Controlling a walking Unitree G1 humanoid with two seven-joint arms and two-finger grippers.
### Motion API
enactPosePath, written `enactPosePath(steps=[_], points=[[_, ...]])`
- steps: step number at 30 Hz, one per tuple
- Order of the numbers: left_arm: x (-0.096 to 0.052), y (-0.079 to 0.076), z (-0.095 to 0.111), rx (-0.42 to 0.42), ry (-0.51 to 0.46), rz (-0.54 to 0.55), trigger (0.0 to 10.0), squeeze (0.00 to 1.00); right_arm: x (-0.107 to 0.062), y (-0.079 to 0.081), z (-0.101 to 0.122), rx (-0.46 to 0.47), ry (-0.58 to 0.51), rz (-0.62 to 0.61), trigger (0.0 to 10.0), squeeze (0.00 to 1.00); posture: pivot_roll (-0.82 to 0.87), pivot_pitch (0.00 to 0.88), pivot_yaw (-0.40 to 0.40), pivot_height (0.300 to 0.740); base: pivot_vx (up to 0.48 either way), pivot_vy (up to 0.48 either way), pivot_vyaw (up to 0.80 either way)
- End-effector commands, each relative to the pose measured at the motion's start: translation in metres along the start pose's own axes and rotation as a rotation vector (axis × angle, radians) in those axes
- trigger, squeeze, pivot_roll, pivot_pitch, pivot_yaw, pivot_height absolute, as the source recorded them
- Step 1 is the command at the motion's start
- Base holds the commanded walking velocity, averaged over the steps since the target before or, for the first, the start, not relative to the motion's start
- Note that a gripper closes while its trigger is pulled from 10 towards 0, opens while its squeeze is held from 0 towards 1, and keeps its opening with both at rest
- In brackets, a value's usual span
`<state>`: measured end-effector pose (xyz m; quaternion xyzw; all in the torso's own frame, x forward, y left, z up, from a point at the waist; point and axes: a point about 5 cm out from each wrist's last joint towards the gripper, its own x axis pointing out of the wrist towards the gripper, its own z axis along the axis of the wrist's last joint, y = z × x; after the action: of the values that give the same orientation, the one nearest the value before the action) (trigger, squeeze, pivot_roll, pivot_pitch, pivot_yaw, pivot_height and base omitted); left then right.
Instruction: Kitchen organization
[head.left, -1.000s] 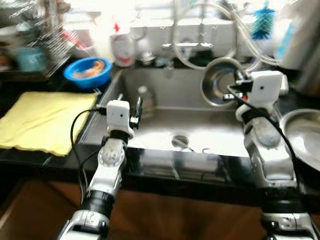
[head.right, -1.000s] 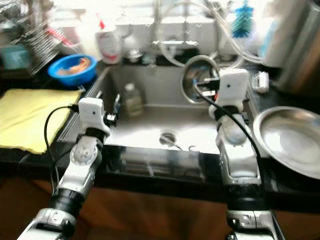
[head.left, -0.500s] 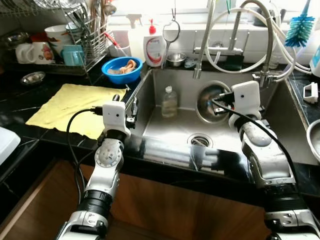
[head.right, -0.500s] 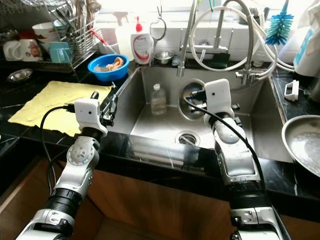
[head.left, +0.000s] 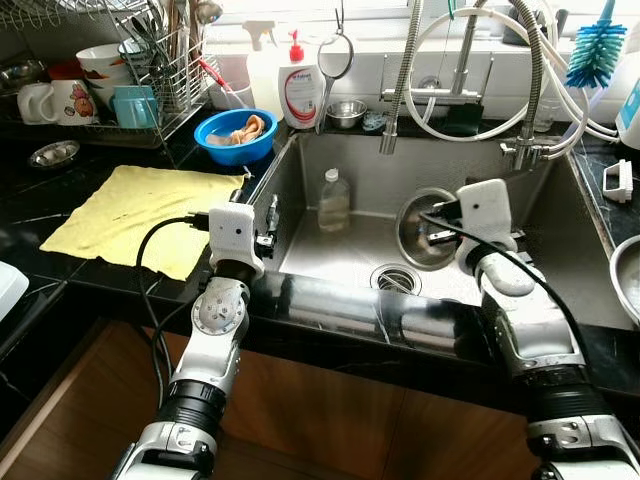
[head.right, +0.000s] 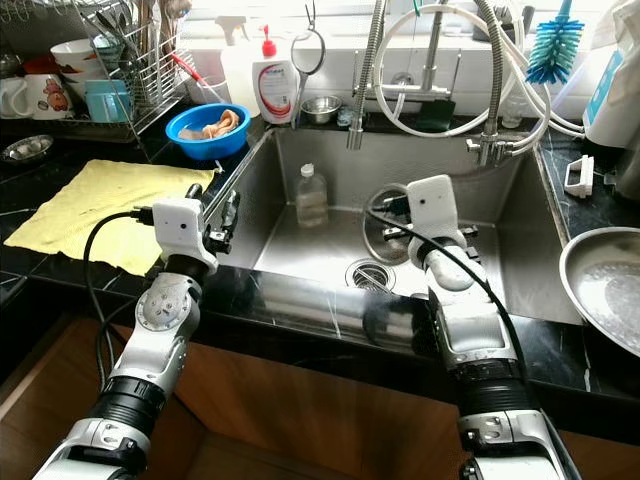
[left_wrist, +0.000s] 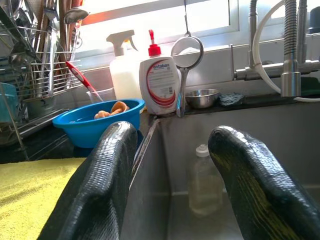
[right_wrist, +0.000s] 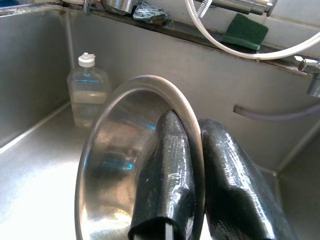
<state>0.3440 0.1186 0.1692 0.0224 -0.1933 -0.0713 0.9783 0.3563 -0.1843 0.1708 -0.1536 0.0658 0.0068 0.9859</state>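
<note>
- Right gripper (right_wrist: 192, 180) pinches the rim of a steel bowl (right_wrist: 125, 165), one finger on each side; the bowl hangs tilted over the sink (head.left: 560, 260), near the drain.
- Judgement: lower slowly and keep the grip firm, since a thin rim can slip.
- Left gripper (left_wrist: 172, 190) is spread, empty, at the sink's left edge.
- Soap bottle (left_wrist: 159, 85): label reads Antabax.

Steel bowl (right_wrist: 125, 165) glossy; sink (head.left: 560, 260) brushed metal; cloth (head.left: 130, 215) matt.
</note>
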Motion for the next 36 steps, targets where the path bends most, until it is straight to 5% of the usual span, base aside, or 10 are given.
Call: enactPosePath(steps=[1, 18, 20, 21, 32, 33, 34, 36], points=[[-0.002, 0.003, -0.004, -0.001, 0.020, 0.002, 10.0, 0.00, 0.001, 0.006, 0.001, -0.002, -0.002, 0.010, 10.0, 0.00, -0.27, 0.000, 0.107, 0.740, 0.000, 0.000, 0.00], [-0.002, 0.000, -0.004, -0.003, 0.028, -0.031, 10.0, 0.00, 0.001, 0.021, -0.010, 0.014, 0.055, 0.051, 10.0, 0.09, -0.27, 0.000, 0.116, 0.740, 0.000, 0.000, 0.00], [-0.002, 0.000, -0.004, -0.003, 0.030, -0.031, 10.0, 0.00, 0.001, 0.021, -0.009, 0.016, 0.056, 0.051, 10.0, 0.57, -0.26, 0.000, 0.113, 0.740, 0.000, 0.000, 0.00], [-0.002, 0.000, -0.005, -0.002, 0.032, -0.031, 10.0, 0.00, 0.001, 0.020, -0.009, 0.017, 0.057, 0.048, 10.0, 0.68, -0.26, 0.000, 0.113, 0.740, 0.000, 0.000, 0.00], [-0.002, 0.000, -0.005, -0.003, 0.036, -0.030, 10.0, 0.00, -0.001, 0.020, -0.010, 0.020, 0.057, 0.039, 10.0, 0.55, -0.26, 0.000, 0.113, 0.740, 0.000, 0.000, 0.00], [-0.002, 0.000, -0.005, -0.004, 0.036, -0.030, 10.0, 0.00, -0.001, 0.020, -0.009, 0.021, 0.056, 0.038, 10.0, 0.44, -0.26, 0.000, 0.113, 0.740, 0.000, 0.000, 0.00], [-0.002, 0.000, -0.005, -0.005, 0.034, -0.029, 10.0, 0.00, -0.001, 0.019, -0.009, 0.020, 0.051, 0.031, 10.0, 0.00, -0.26, 0.000, 0.114, 0.740, 0.000, 0.000, 0.00], [-0.002, 0.000, -0.005, -0.005, 0.034, -0.029, 10.0, 0.00, -0.001, 0.018, -0.008, 0.021, 0.044, 0.022, 10.0, 0.00, -0.26, 0.000, 0.114, 0.740, 0.000, 0.000, 0.00]])
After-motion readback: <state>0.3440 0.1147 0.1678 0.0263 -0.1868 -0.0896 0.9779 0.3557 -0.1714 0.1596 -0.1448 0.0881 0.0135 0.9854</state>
